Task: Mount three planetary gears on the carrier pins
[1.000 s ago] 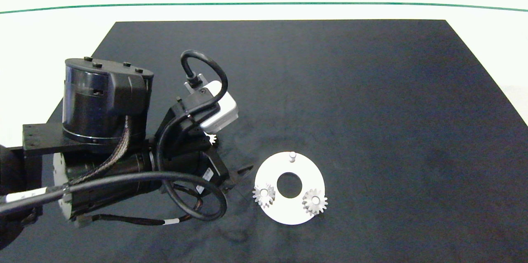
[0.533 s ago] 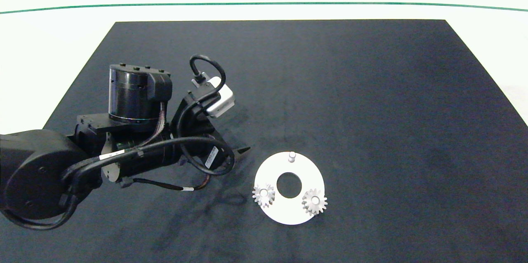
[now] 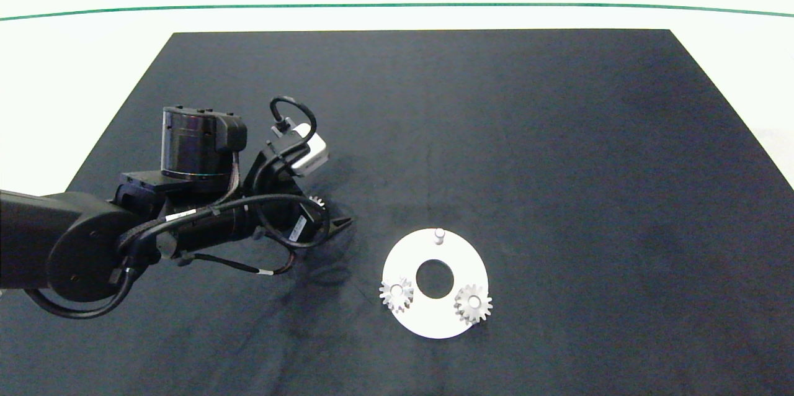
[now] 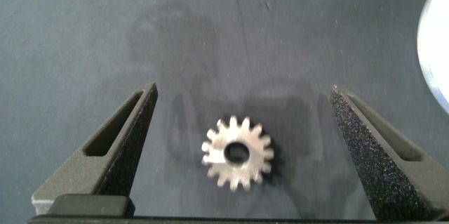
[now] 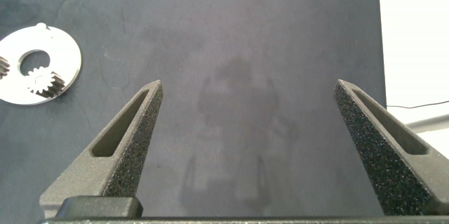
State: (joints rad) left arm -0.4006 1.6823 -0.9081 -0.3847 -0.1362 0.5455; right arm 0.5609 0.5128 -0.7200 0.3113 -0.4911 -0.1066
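Observation:
A white disc (image 3: 456, 262) lies on the black mat with three carrier pins. The far pin (image 3: 439, 235) stands bare. Two planetary gears sit on the near pins, one on the left (image 3: 397, 294) and one on the right (image 3: 473, 304). A third gear (image 3: 317, 202) lies flat on the mat to the disc's left. My left gripper (image 3: 332, 211) hangs over it, open. In the left wrist view the gear (image 4: 237, 154) lies between the fingers (image 4: 130, 143), touching neither. My right gripper (image 5: 248, 83) is open and holds nothing. It is off to the right of the disc (image 5: 63, 55).
The black mat (image 3: 558, 166) covers most of a white table (image 3: 732, 54), which has a green line (image 3: 397, 5) along its far side. The left arm's body and cables (image 3: 186, 222) stretch over the mat's left part. The right arm is outside the head view.
The left arm has drawn back to the left, away from the disc, and dropped lower. The loose gear now shows beside its wrist. Disc and both mounted gears have not moved.

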